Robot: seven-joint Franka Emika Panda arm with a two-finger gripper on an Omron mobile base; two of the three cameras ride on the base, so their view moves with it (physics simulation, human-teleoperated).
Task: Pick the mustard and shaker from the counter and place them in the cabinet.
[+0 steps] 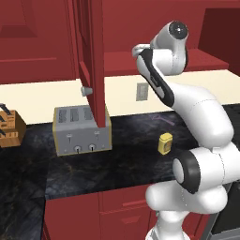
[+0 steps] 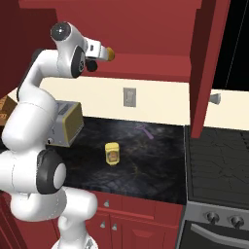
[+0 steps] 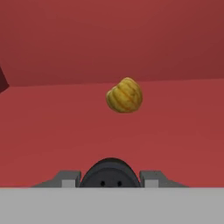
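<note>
My gripper [image 3: 110,177] is pinching the shaker [image 3: 110,173] upright. The cabinet [image 3: 52,131] shelf lies straight ahead and below, an orange lump [image 3: 124,95] further in.

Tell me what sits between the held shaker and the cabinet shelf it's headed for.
Nothing visible blocks it. In the hand view the fingers grip the dark shaker over the cabinet shelf. The one thing ahead is a rounded orange-yellow lump farther back, with bare shelf in front of it.
</note>
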